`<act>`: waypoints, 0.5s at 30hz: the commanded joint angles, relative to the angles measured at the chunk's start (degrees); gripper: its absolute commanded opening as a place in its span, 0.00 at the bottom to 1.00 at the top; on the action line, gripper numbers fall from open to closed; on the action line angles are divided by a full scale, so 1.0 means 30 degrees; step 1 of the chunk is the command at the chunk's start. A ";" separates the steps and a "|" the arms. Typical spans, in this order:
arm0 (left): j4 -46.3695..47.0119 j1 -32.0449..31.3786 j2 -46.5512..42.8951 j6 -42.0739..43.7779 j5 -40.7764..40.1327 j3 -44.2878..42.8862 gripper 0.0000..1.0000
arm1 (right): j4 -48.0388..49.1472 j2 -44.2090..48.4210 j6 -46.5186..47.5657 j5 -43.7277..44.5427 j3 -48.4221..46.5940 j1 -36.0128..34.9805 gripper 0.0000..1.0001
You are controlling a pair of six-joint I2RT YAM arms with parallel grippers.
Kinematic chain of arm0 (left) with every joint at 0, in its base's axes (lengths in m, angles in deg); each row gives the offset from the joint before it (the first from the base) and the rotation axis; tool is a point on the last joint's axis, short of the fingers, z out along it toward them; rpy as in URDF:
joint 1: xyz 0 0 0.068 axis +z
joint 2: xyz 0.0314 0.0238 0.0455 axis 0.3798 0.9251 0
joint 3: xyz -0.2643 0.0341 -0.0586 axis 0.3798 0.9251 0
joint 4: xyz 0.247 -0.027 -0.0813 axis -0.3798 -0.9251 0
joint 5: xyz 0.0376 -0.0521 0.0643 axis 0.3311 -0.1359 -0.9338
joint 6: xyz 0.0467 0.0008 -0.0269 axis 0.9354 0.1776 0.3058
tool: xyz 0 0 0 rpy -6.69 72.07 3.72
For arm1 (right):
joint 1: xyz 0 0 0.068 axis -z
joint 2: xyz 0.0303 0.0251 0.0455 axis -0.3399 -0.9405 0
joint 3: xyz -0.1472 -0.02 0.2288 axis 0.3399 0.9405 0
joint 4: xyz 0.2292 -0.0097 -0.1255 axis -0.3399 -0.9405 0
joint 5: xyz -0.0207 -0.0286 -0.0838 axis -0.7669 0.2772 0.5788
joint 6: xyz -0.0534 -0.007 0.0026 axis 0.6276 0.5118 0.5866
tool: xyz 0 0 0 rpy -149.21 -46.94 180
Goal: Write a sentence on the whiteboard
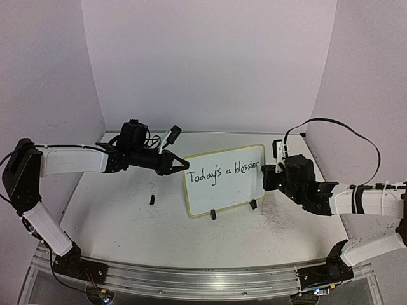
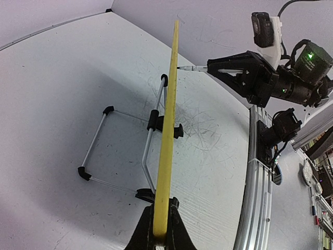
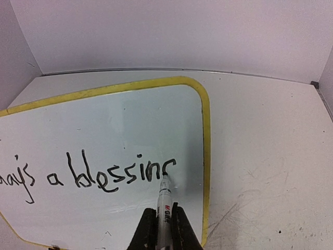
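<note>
The whiteboard (image 1: 222,194) stands tilted on the table, yellow-rimmed, on black clip feet. My left gripper (image 1: 180,166) is shut on its left edge; in the left wrist view the rim (image 2: 169,125) runs edge-on out of the closed jaws of the left gripper (image 2: 162,204). The sentence (image 1: 224,172) reads "Today's a blessin" plus a partly drawn last letter. My right gripper (image 3: 163,208) is shut on a white marker (image 3: 165,190). The marker's tip touches the board (image 3: 119,120) at the end of the sentence (image 3: 131,176), close to the right rim. The right gripper (image 1: 268,173) sits at the board's right end.
A small black piece (image 1: 152,199) lies on the tabletop left of the board. A wire stand (image 2: 125,151) props the board from behind. Grey scribble marks (image 1: 280,213) cover the table by the right arm. An aluminium rail (image 1: 203,279) runs along the near edge; walls close three sides.
</note>
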 commanded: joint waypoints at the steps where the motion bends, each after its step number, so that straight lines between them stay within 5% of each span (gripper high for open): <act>1: 0.0715 0.0093 -0.0935 0.0759 -0.0873 -0.0261 0.00 | -0.0390 0.0082 -0.0339 0.0190 0.0226 0.0083 0.00; 15: 0.0707 0.0093 -0.0953 0.0759 -0.0873 -0.0240 0.00 | 0.0585 0.0041 0.0077 0.1809 -0.0590 0.0084 0.00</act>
